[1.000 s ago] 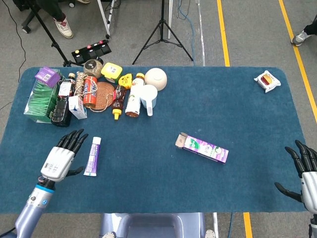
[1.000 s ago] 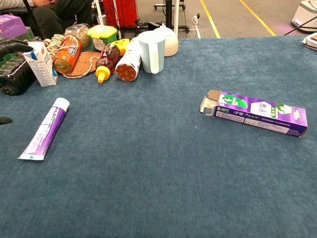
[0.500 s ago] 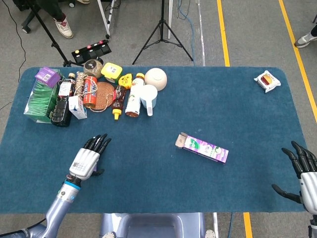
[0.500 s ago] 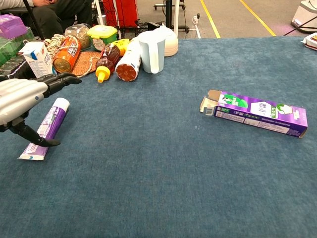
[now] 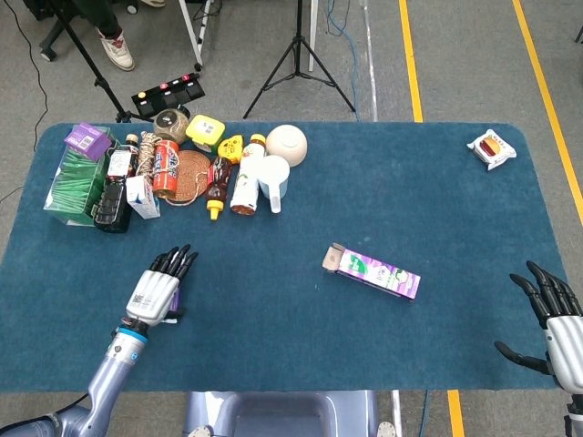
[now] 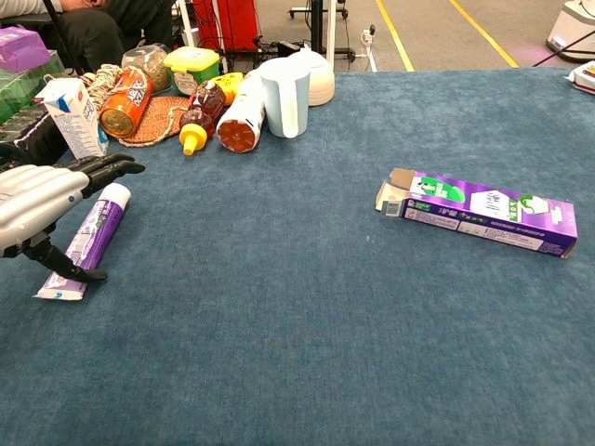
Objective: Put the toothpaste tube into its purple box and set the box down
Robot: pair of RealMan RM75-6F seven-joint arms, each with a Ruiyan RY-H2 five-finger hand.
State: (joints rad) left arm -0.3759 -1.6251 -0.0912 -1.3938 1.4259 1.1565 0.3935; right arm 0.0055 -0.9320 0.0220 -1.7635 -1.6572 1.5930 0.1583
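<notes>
so my left hand is spread over the toothpaste tube lying flat near the table's left side (not gripping it). purple box lies mid-table, flap open. right hand sits open at the far right edge, holding nothing.

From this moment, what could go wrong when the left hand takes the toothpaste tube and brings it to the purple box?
1. The left hand hovers over the toothpaste tube, which lies flat on the cloth; fingers may push it away instead of gripping it.
2. The milk carton and bottles stand close behind, so a wide reach might knock them.
3. The purple box lies loose and far away, with the right hand not holding it; it may slide during insertion.
</notes>
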